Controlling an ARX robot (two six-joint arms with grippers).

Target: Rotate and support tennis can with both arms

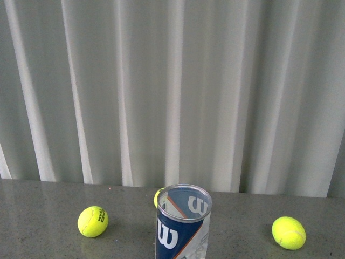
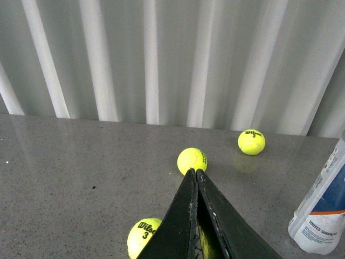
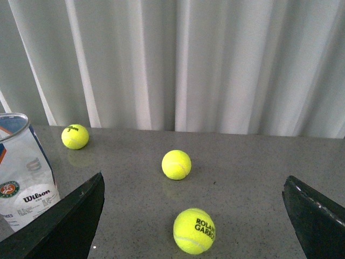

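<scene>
The tennis can (image 1: 182,222), a clear tube with a navy, white and orange Wilson label and a metal rim, stands upright on the grey table at the front middle. It also shows at the edge of the left wrist view (image 2: 322,211) and of the right wrist view (image 3: 22,172). Neither arm shows in the front view. My left gripper (image 2: 194,174) is shut and empty, its tips above the table, apart from the can. My right gripper (image 3: 194,208) is open wide and empty, with the can beside one finger (image 3: 70,221).
Yellow tennis balls lie on the table: one left of the can (image 1: 92,222), one right (image 1: 288,232), one behind it (image 1: 158,197). Balls also lie near my left gripper (image 2: 192,161) (image 2: 251,142) (image 2: 144,237) and between my right fingers (image 3: 194,230) (image 3: 176,164). A white curtain (image 1: 172,91) hangs behind.
</scene>
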